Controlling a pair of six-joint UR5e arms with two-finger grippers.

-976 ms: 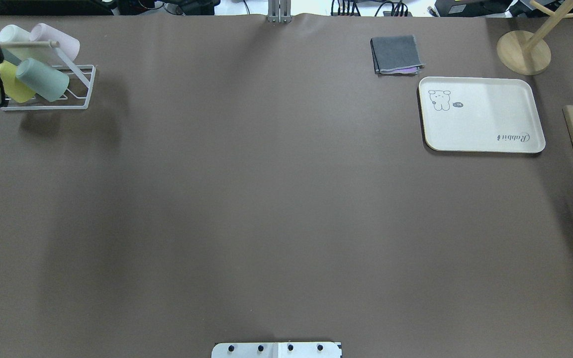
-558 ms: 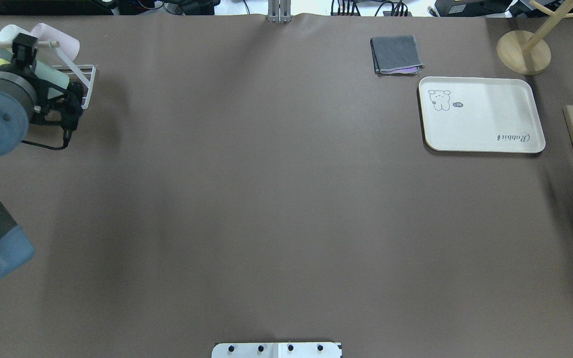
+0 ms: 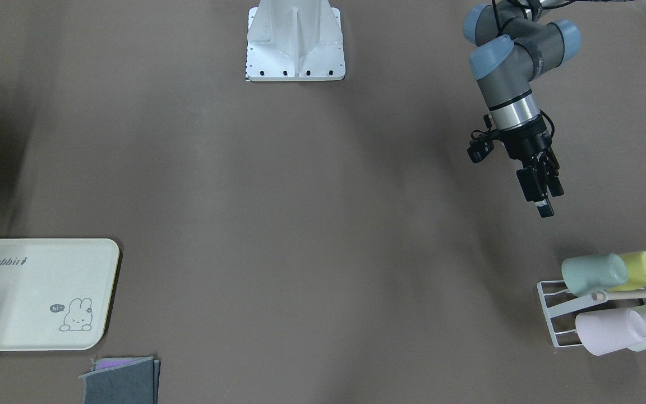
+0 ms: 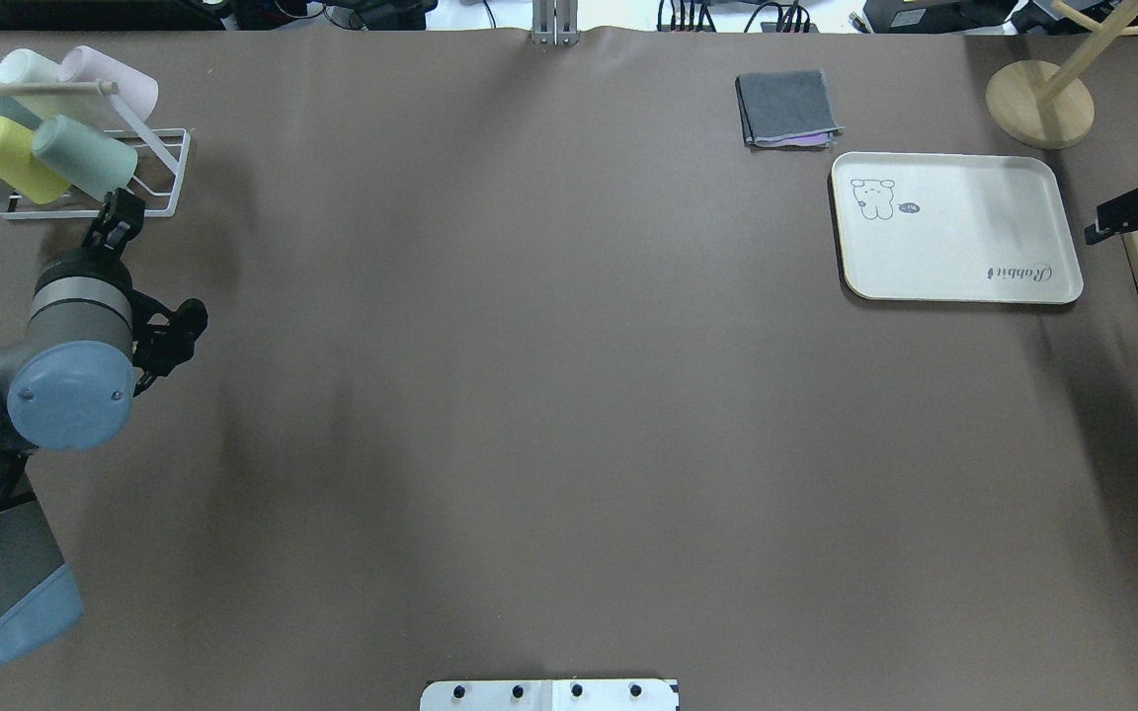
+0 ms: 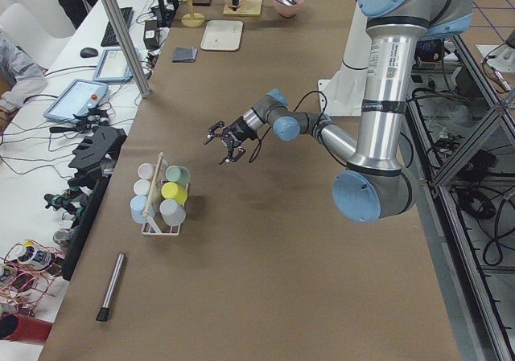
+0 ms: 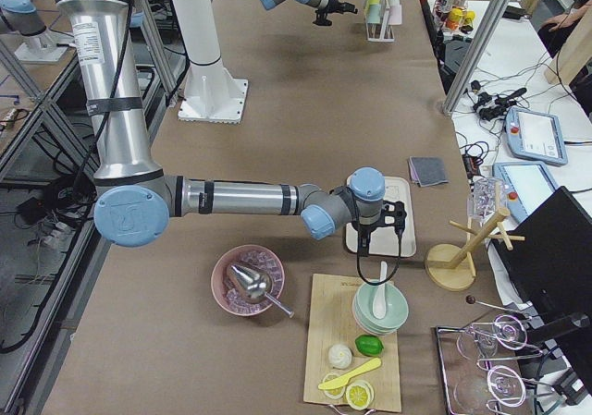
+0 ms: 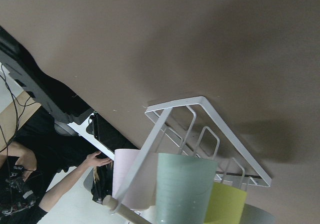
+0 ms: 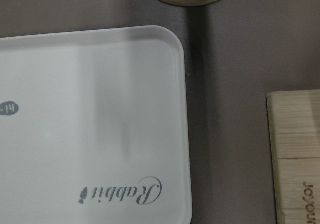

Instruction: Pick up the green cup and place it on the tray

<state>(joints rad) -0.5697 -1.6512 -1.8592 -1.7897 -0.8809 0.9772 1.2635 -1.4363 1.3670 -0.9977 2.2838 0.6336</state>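
- The mint-sage green plastic tumbler [image 4: 85, 158] lies slanted on a white wire drying rack [image 4: 166, 170] at the far left corner of the desk [image 4: 549, 395]. It is upended on a peg.
- Its long axis runs on a diagonal in the overhead view, with the closed base pointing to the upper left.
- A yellow plastic cup [image 4: 16, 160] sits just beside it, seemingly touching. A pale pink cup [image 4: 113, 81] and a whitish-mint cup [image 4: 28, 71] sit in the row behind, under a thin wooden dowel [image 4: 26, 88].
- The left gripper [image 4: 118, 209] hovers just short of the rack on the robot's side, aimed at it and apart from every cup.
- The green cup lies straight ahead of the jaws and a little farther from the robot. The left wrist view has its base cut off at the bottom.
- The left jaws look spread apart and hold nothing.
- The cream rectangular plastic tray with "Rabbit" lettering [image 4: 964, 232] lies bare at the desk's far right, well apart from the cup.
- The right gripper [image 6: 363, 241] hangs by the tray's outer edge. Its jaws stand open.
- We judge that the left arm, the nearer one, makes the pick. The move turns on closing across the cup's body and drawing it off along its slant.
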